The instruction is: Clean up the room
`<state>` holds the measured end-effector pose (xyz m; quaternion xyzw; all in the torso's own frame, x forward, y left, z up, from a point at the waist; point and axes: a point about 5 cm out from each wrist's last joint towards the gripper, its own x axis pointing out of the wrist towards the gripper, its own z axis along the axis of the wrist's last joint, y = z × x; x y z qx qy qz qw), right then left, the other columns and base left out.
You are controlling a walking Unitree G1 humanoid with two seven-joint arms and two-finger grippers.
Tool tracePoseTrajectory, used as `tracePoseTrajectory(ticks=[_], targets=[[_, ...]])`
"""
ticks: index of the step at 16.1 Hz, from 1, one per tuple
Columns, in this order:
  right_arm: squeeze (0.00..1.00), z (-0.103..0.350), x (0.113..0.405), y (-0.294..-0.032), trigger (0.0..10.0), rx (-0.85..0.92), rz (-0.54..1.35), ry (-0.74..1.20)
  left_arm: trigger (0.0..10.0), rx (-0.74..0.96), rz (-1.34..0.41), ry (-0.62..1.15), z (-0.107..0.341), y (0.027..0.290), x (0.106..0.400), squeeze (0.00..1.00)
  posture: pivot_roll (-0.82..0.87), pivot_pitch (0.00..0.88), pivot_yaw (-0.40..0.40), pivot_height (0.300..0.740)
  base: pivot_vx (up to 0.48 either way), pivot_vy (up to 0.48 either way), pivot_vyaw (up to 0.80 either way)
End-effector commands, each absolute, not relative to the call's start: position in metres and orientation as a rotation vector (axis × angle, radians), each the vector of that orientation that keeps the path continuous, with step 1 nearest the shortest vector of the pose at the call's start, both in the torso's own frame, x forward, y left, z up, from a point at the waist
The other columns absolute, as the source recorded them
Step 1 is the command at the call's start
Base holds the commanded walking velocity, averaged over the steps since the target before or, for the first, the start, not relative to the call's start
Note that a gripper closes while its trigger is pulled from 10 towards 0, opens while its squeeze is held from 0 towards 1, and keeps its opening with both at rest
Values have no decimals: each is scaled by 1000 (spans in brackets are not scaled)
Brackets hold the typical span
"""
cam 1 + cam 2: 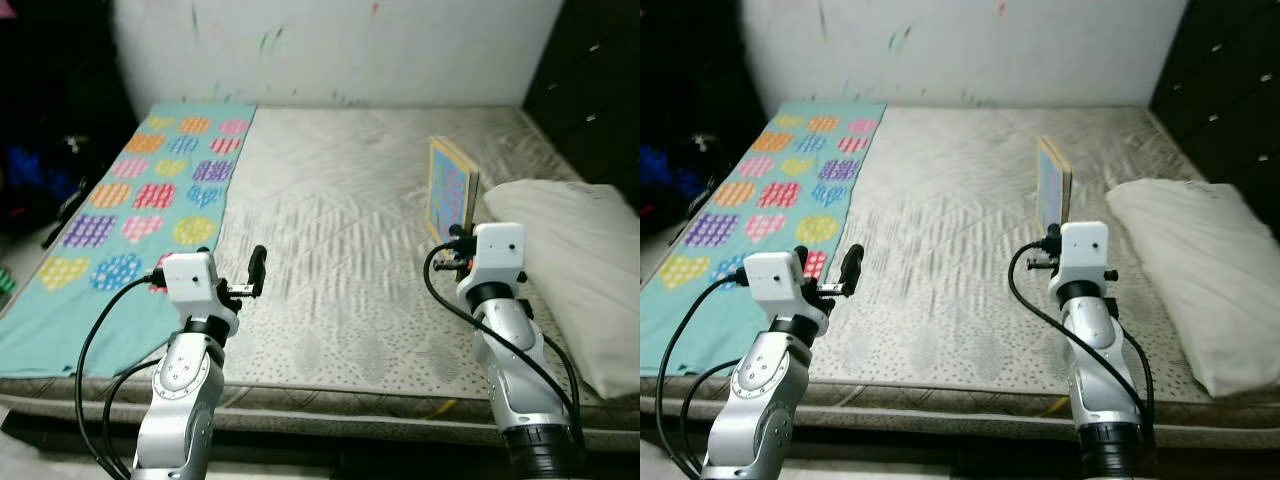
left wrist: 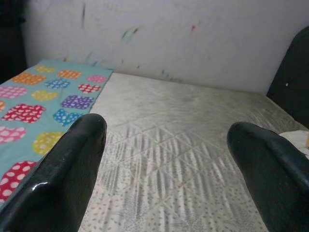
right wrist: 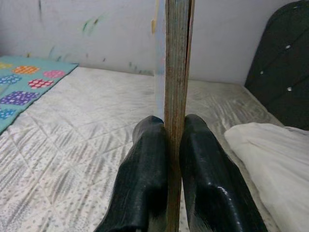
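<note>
**Right claw clamped on a book above the bare mattress**

The right claw (image 3: 166, 145) was closed on a thin, flat picture book with a colourful cover and yellowish edge (image 1: 451, 191), its two black fingers (image 3: 145, 159) pressed against either face of the book. The book stood upright on edge, lifted over the right part of the grey quilted mattress (image 1: 330, 230), just beside a white pillow (image 1: 580, 260) that lay along the mattress's right side.

The left claw (image 2: 166, 159) hung over the mattress near its front left, spread wide with nothing between its fingers (image 2: 67, 169). Next to it, along the left side of the bed, lay a turquoise blanket printed with multicoloured hearts (image 1: 140, 200), flat and reaching the white wall (image 1: 340, 45) behind the bed. The wall carried a few small coloured scribbles. A dark padded headboard (image 1: 590, 90) rose at the right edge, behind the pillow. Dark clutter sat in shadow off the bed's left side, too dim to identify
</note>
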<state>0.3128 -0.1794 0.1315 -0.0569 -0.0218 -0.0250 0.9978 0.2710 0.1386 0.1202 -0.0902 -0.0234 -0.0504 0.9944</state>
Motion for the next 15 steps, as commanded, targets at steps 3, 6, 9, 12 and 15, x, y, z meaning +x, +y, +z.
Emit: tracePoseTrajectory(ticks=[3,6,9,12,15], targets=[[0,144,316,-176,10000,-114,-44,-101,10000,-171,-96,-65,124,141,271,0,-39,0,41,740,359,0,0],[0,144,316,-176,10000,-114,-44,-101,10000,-174,-95,-64,124,141,271,0,-39,0,41,740,346,0,0],[0,145,316,-177,10000,-115,-48,-102,10000,-173,-91,-58,123,141,272,0,-41,0,44,740,295,0,0],[0,144,316,-177,10000,-116,-50,-101,10000,-213,-29,-16,118,143,274,0,-42,0,44,740,0,0,0],[0,144,316,-177,10000,-118,-50,-101,10000,-204,-37,-15,117,143,274,0,-40,0,43,740,0,0,0]])
